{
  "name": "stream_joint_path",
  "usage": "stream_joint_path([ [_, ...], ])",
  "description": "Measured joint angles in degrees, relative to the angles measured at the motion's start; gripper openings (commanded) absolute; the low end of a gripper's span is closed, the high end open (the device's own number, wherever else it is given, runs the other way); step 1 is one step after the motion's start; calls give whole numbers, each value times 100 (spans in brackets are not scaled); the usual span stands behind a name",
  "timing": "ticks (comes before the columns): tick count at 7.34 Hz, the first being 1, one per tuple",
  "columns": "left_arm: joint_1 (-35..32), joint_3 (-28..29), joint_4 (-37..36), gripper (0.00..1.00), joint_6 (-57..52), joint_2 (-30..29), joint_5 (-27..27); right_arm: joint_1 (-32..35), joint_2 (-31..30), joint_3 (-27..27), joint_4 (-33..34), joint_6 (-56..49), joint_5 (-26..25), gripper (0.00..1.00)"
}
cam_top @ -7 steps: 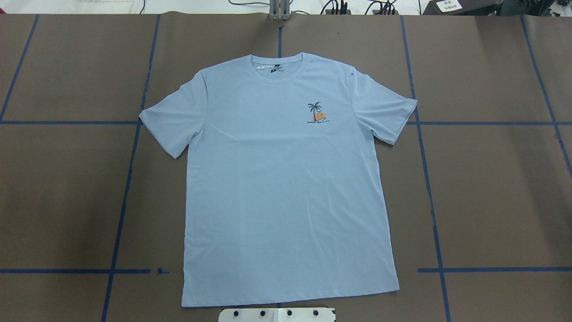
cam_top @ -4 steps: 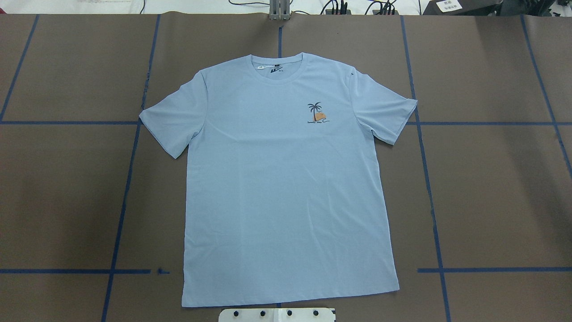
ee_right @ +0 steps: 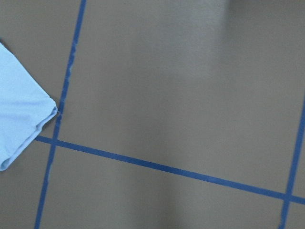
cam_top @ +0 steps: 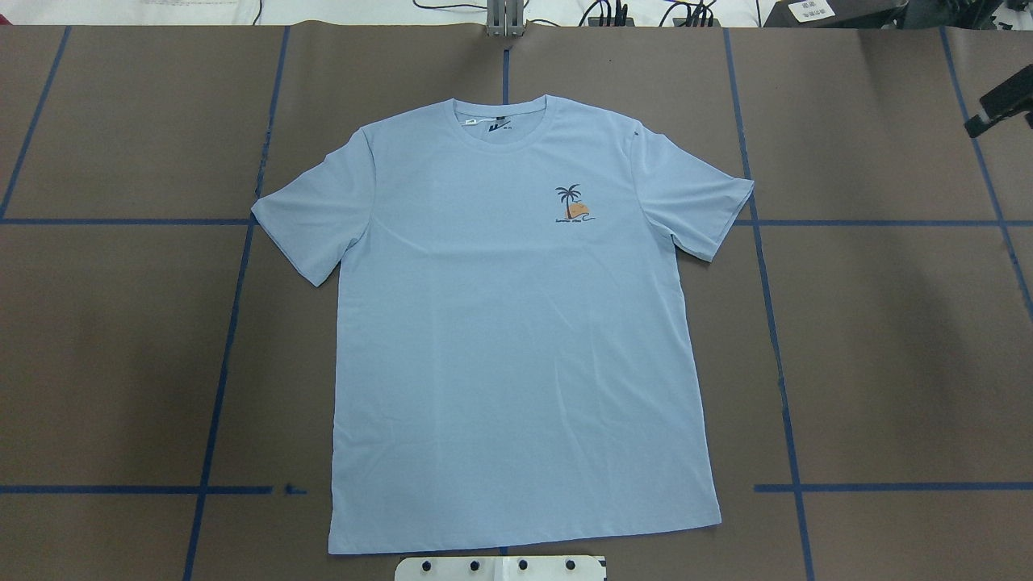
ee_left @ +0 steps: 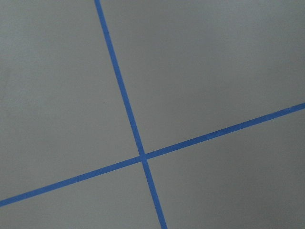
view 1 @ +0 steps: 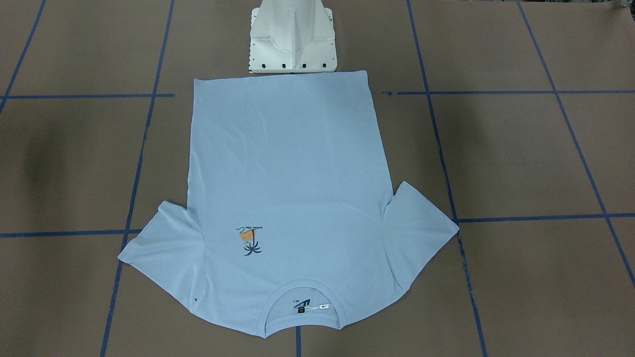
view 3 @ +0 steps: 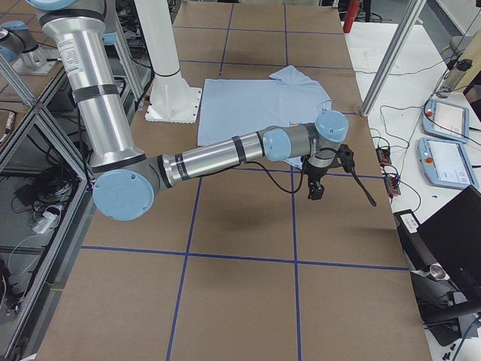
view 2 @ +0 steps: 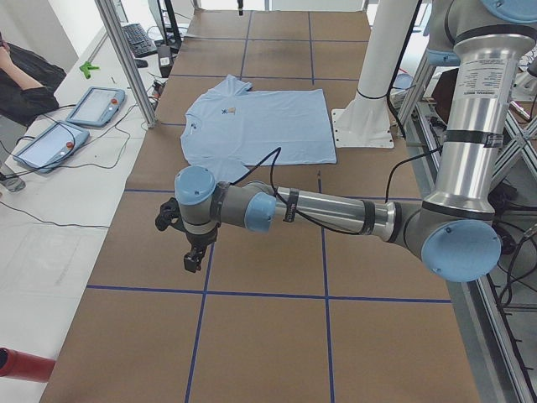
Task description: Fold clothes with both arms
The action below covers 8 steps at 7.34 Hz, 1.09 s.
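T-shirt [cam_top: 516,339]; left arm [view 2: 327,211], right arm [view 3: 218,156] outstretched

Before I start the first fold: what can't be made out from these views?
Left tool: only in the left side view, small; open or shut unclear.
Right tool: cut by the overhead view's right edge, small in the side view; same doubt.
Shirt: right wrist view shows only a sleeve corner; rest past its left edge.
Neck label: front view, print too small to read.

Silver-grey arms [view 2: 336,214] carry pale blue joint caps [view 2: 195,186] and black tools [view 2: 194,254].
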State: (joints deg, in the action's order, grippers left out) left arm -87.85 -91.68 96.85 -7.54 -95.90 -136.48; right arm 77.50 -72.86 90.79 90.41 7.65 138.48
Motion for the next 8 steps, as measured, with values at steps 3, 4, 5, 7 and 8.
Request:
stream_joint_path([
  [3, 118, 440, 385, 100, 56, -252, -162, -1028, 422, -1314, -2600, 1642, -253, 100],
  [4, 147, 541, 560, 100, 59, -282, -161, -1335, 639, -1626, -3075, 2075, -566, 100],
  [5, 158, 575, 671, 100, 62, -292, -162, -1630, 832, -1764, -3264, 2440, -945, 100],
  [7, 161, 567, 738, 100, 68, -289, -187, -2106, 1071, -1870, -3352, 2927, -1533, 99],
  [8, 159, 560, 745, 100, 67, -285, -196, -2230, 1130, -1946, -3359, 3015, -1682, 97],
])
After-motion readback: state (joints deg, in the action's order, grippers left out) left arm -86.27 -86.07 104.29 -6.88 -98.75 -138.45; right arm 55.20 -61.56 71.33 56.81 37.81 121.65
